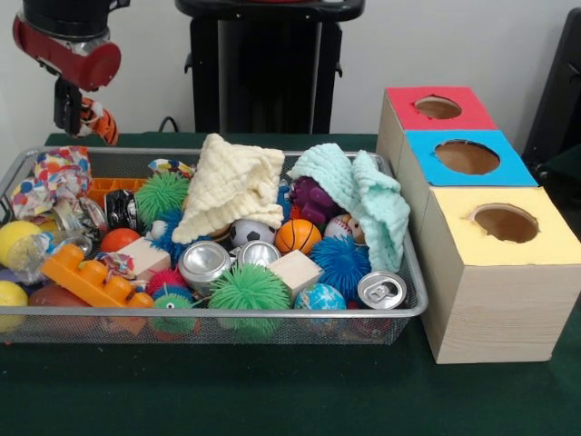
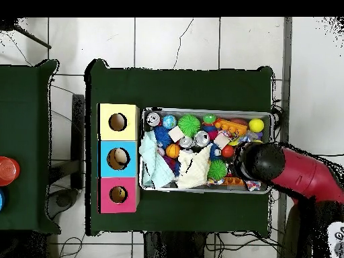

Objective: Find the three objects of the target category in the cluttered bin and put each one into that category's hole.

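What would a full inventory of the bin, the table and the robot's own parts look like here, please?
Wire bin: 1, silver, on the green table.
Hole boxes: 3, wooden with red, blue and yellow tops, beside the bin.
Cloths: 2, cream and mint, draped over the clutter.
Cans: at least 3, silver, toward the front.
Spiky balls: several, green and blue, scattered.
Mini sports balls: basketball, soccer ball, baseball, centre.
Wooden blocks: 2, plain.
Orange toy bricks: 2, front left and back left.
Yellow balls: 2, left end.
Gripper: 1, black, above the bin's left end, an orange striped item held in its fingers.
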You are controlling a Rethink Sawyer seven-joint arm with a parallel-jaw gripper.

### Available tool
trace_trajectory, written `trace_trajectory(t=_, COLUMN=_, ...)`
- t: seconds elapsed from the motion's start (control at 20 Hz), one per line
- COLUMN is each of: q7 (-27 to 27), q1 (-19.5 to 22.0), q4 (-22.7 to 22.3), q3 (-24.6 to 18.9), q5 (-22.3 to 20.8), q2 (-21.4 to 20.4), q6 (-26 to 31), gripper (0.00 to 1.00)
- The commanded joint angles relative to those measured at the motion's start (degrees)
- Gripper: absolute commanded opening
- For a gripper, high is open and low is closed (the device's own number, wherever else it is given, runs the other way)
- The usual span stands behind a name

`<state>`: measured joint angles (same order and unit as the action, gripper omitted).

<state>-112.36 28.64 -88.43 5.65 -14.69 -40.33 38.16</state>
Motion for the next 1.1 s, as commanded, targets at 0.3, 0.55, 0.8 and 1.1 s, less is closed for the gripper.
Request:
trace_trajectory(t=0.3, q7=-9.2, q1=-0.02, q4=-9.53, q3=-4.81, q5=2.2, q2=11.34, q6=-14.57, gripper=0.0)
trace_trajectory(t=0.55, q7=-10.2, q1=-1.38, q4=-11.55, q3=-4.27, q5=3.06, q2=12.53, q6=-17.44, gripper=0.0)
trace_trajectory(t=0.8, q7=-10.95, q1=-1.99, q4=-15.62, q3=-3.71, q5=4.94, q2=9.97, q6=-17.15, gripper=0.0)
trace_trajectory(t=1.1, q7=-8.33, q1=-1.66, q4=-18.28, q3=-3.32, q5=5.78, q2=5.45, q6=-15.2, gripper=0.0)
